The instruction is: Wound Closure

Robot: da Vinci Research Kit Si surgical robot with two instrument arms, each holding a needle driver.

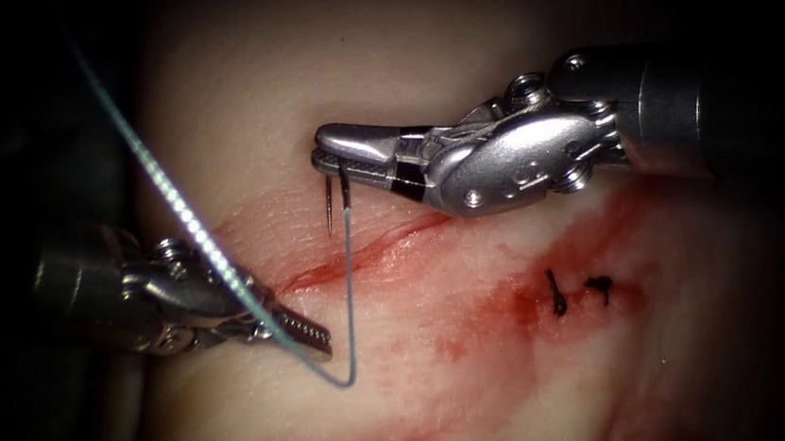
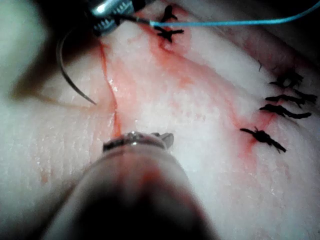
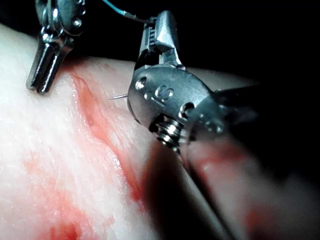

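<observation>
Tissue (image 1: 262, 86) lies bare beside right tool (image 1: 352, 158) clamping needle (image 1: 336, 197).

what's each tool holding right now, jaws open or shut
Left tool: shut, holding nothing; thread lies across it.
Right tool: shut on the needle near its thread end, tip free above the tissue.

The right tool (image 1: 341, 154) is bright polished metal: two slim jaws with finely toothed inner faces, a black band behind them, and a rounded wrist housing with a small round screw head and a faint stamped marking (unreadable). A ribbed, threaded pin sits on top, and behind it the wider dark grey shaft. The left tool (image 1: 306, 338) is the same silver metal, its short jaws cross-hatched with teeth, its knuckled wrist joining a dull grey shaft.
</observation>
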